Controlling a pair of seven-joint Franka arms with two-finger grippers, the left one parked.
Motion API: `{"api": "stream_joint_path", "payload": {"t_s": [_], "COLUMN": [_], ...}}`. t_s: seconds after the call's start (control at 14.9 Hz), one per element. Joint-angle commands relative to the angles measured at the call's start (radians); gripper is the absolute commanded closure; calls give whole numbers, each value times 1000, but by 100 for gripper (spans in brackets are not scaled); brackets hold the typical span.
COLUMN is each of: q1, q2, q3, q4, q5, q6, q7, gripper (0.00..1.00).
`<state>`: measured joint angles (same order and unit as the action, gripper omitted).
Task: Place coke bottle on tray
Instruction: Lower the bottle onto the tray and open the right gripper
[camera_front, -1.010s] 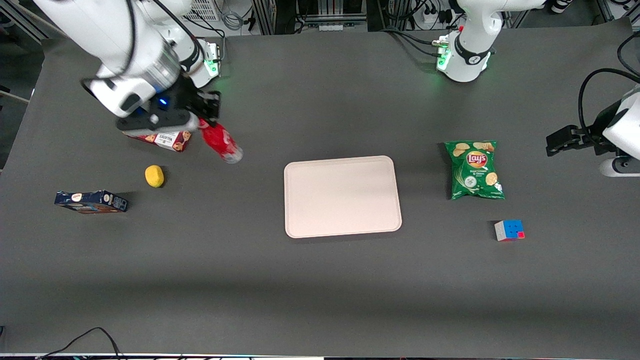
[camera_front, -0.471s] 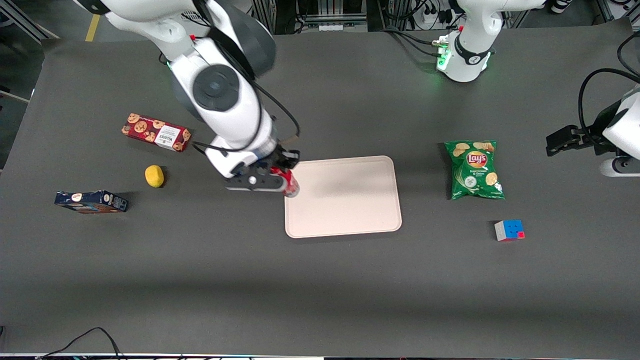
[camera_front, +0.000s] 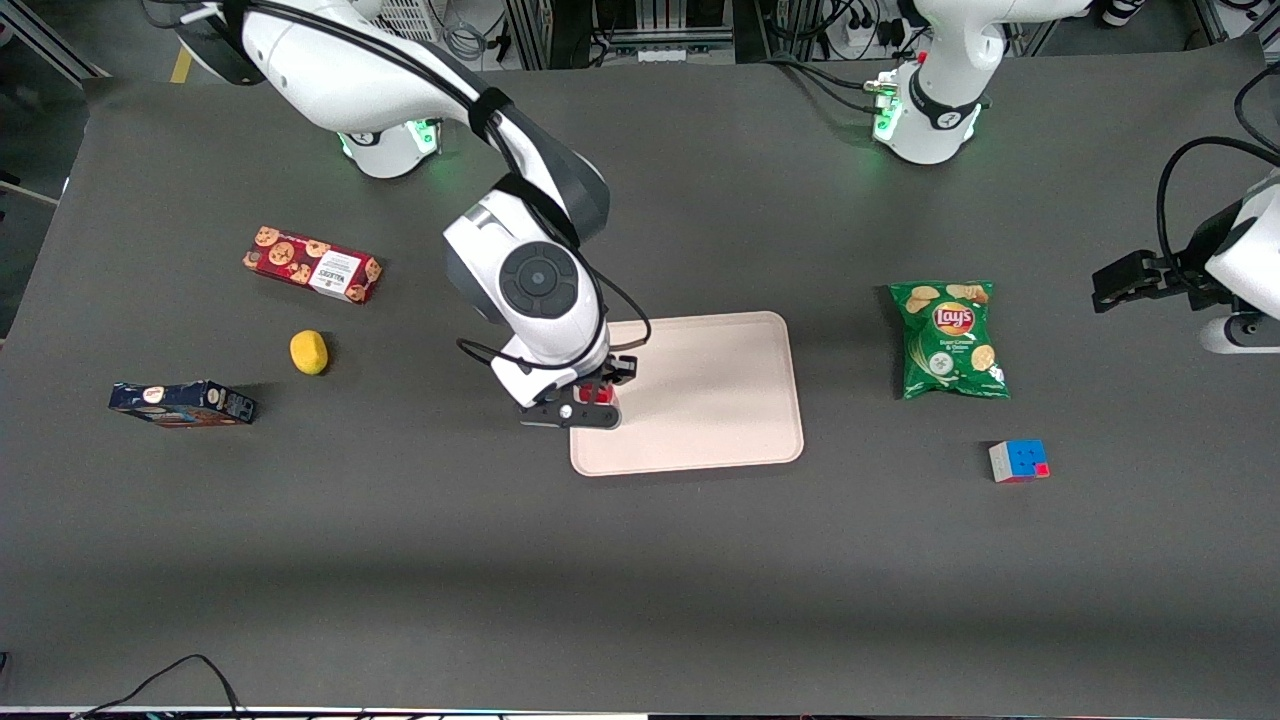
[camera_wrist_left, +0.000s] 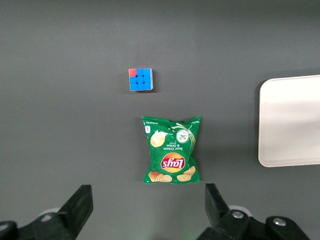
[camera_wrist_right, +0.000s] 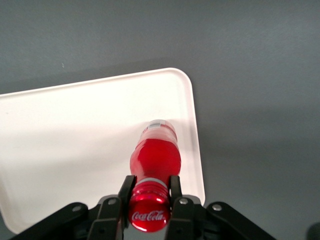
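- The tray (camera_front: 700, 395) lay near the middle of the table, and its bare surface showed only the coke bottle over the end toward the working arm.
- The gripper (camera_wrist_right: 150, 192) hung over that end of the tray, its fingers (camera_wrist_right: 126, 187) clenched on the neck of the coke bottle (camera_wrist_right: 155, 155) just under the cap.
- The bottle stood roughly upright with its clear base at or just above the tray surface; whether it touched could not be told. By that, carrying looked done, with lowering, releasing and pulling away left.
- The chip bag (camera_front: 948, 340), toward the parked arm's end, read "Lay's".
- The red cookie box (camera_front: 312, 264) carried a white label, too small to read.
- The bottle cap (camera_wrist_right: 148, 216) read "Coca-Cola" in white script.
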<state>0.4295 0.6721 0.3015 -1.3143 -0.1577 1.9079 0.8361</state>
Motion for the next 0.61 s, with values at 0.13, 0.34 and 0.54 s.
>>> {"api": "stream_joint_path", "payload": {"t_s": [0.13,0.34,0.54], "q1": [-11,-11,-12], "q2": [-11,-8,-5], "q3": [10,10,10], "q4": [-78,-83,-85], "q5": [-26,-25,-26], "q6": [63,72,80], "q7": [32,35,37], "gripper": [100,100,21]}}
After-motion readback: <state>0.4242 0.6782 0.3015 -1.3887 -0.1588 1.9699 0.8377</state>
